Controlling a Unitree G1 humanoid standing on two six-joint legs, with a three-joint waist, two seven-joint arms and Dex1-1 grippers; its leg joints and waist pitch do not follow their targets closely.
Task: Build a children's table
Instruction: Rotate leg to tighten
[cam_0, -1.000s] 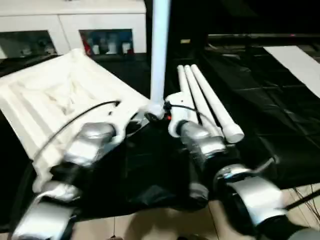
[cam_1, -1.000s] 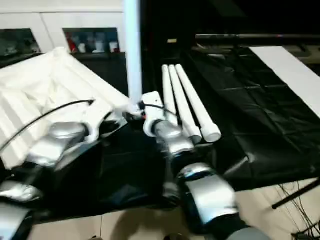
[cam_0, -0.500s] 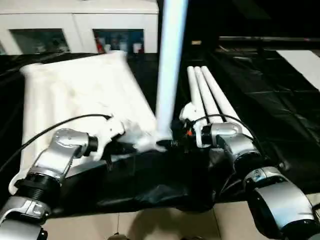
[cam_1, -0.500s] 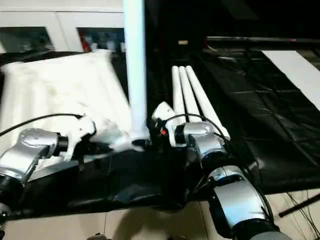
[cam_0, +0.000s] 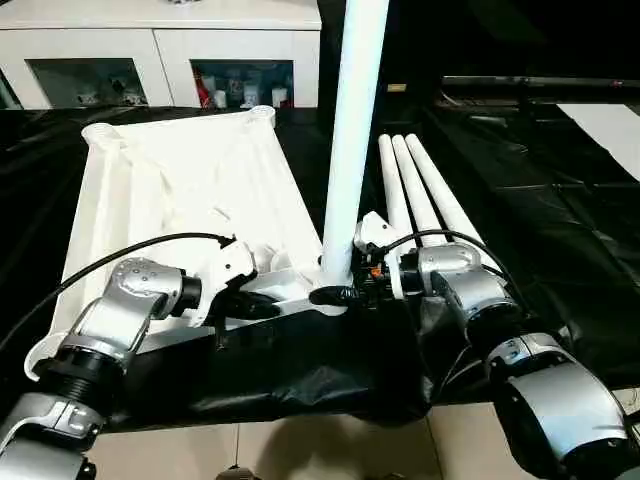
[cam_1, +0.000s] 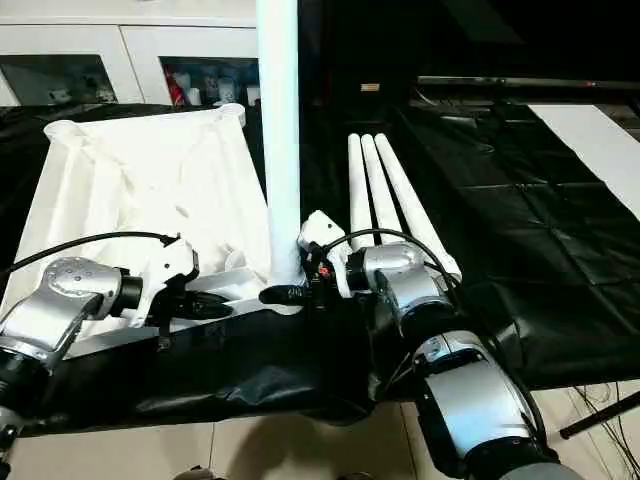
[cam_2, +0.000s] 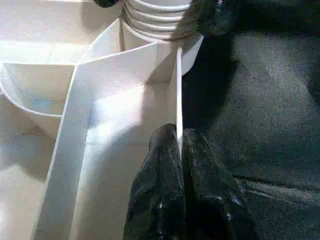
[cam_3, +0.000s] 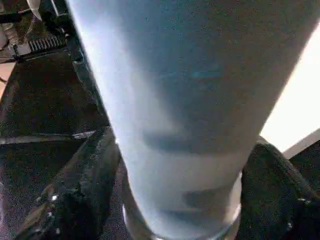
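The upturned table top lies ribs-up on the black sheet, three spare legs just beside it. One leg stands upright in the near corner socket. My right gripper straddles its base, fingers wide on either side — whether they touch it I cannot tell. My left gripper pinches the thin edge wall. If that pinch slips, the top could shift and the leg could cock in its socket.
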